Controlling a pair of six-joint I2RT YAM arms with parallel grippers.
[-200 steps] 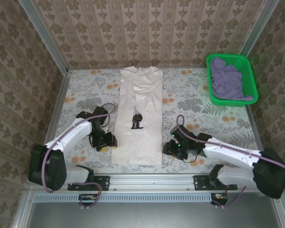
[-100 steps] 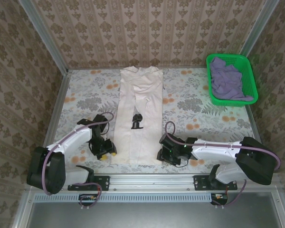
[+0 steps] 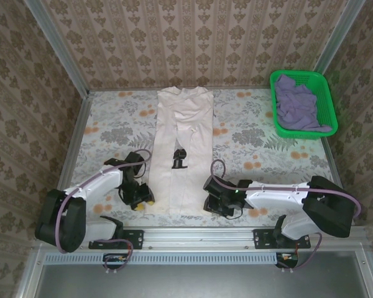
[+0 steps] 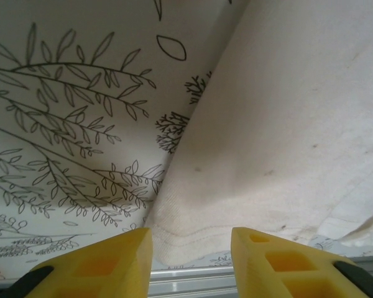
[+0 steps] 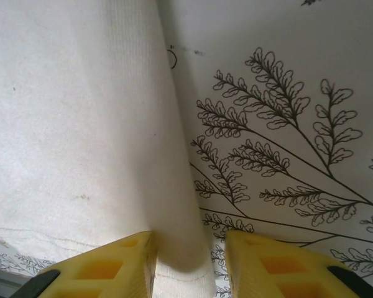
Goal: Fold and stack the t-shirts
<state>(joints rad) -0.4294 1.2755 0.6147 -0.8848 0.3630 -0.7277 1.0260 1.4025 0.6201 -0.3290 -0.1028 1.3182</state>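
Note:
The cream-white t-shirt [image 3: 181,149] lies as a long narrow strip down the middle of the table, sleeves folded in, its small black print [image 3: 178,159] showing. My left gripper [image 3: 144,200] is open at the strip's near left corner; the hem corner [image 4: 186,239] sits between its yellow fingers [image 4: 109,261]. My right gripper [image 3: 208,202] is open at the near right corner, its fingers [image 5: 267,267] straddling the folded edge [image 5: 183,248] of the cloth. The lavender-purple t-shirt [image 3: 297,104] is crumpled in the green basket [image 3: 326,93].
The green mesh basket stands at the back right corner. A metal rail [image 3: 193,234] runs along the table's near edge, just beyond the shirt's hem. The floral tablecloth [image 3: 255,136] is bare on both sides of the strip.
Both grippers have slid toward the near edge, the right one also inward, closing on the shirt's bottom corners. The shirt has not moved.

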